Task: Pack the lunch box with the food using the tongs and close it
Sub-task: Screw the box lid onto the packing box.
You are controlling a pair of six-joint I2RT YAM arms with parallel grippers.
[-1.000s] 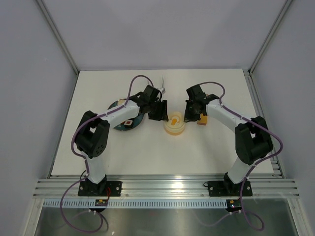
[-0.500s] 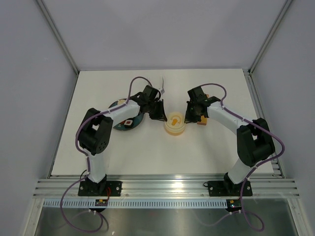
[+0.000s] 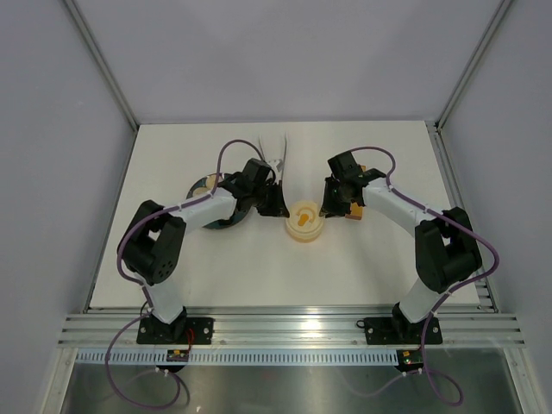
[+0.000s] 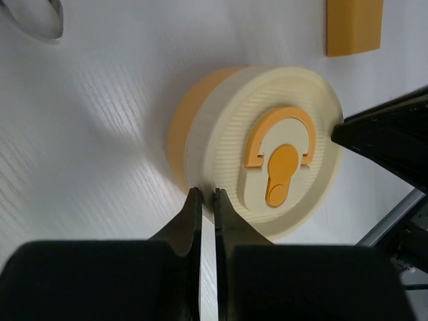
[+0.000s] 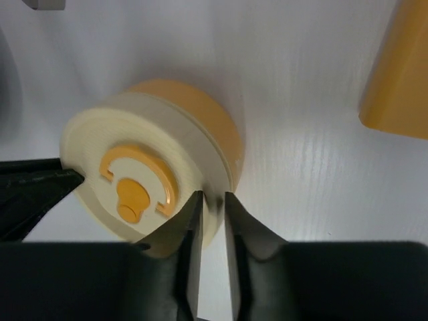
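The box [image 3: 304, 222] sits mid-table, lid [image 4: 281, 154] on top, and we have a gripper on each side of it. The left gripper [image 4: 204, 195] is pressed together, pinching nothing, its tips nosing the lid's edge on the box's left. The right gripper [image 5: 212, 197] is at the opposite rim with its jaws a slit apart; we can't tell whether the rim is caught between them. The tongs [image 3: 282, 148] lie behind the box, in neither gripper. The block [image 4: 354, 27] is just right of the box and the plate [image 3: 203, 184] is to its left. Food shows on the plate, but we reckon some is inside. This looks like a light tub of hard, smooth plastic, so it should skid if shoved from one side. Best to brace it from both sides and press at the lid's outer rim.
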